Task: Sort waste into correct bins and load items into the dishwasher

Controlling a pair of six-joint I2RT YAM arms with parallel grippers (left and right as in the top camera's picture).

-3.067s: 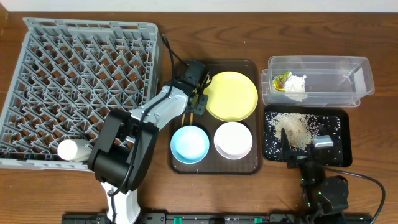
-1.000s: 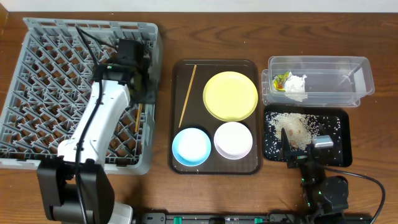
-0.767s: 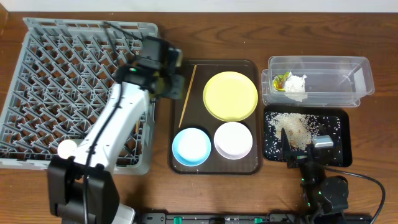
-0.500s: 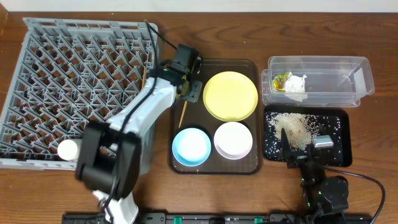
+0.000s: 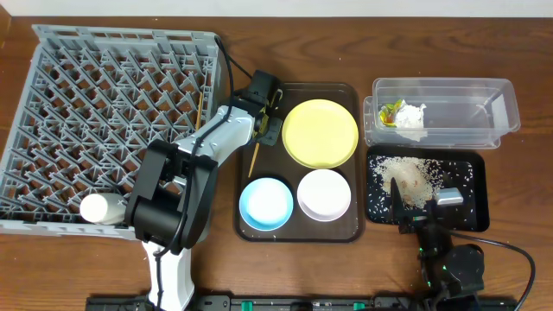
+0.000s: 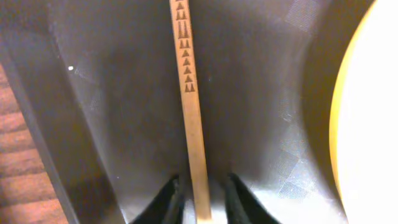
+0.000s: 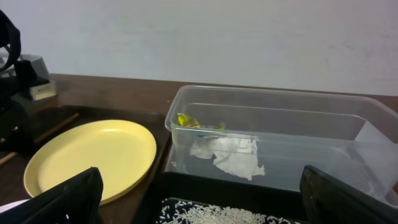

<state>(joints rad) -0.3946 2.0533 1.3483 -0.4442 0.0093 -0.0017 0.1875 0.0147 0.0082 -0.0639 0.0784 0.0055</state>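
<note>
Overhead: left gripper (image 5: pixel 268 128) is hovering over the left strip of the brown serving tray (image 5: pixel 298 231), jaws parted, not clamped on anything. Left wrist view: its fingers (image 6: pixel 166 200) are straddling a wooden chopstick (image 6: pixel 188 93) lying on the tray floor, with slim gaps showing on either side. Second chopstick (image 5: pixel 200 108) is lying in the grey dish rack (image 5: pixel 86 104), left of the tray. Yellow plate (image 5: pixel 320 132) is sitting in the tray's far right part; blue bowl (image 5: pixel 263 200) and white bowl (image 5: pixel 324 193) are sitting side by side along its near edge. Right of the tray, clear tub (image 5: pixel 458 121) is holding the white tissue (image 5: pixel 412 117) and green-and-orange wrapper (image 5: pixel 391 110); black tray (image 5: pixel 477 216) is holding rice scraps (image 5: pixel 410 177). Right gripper (image 7: pixel 199 177) is hanging wide open, holding nothing, by the black tray.
</note>
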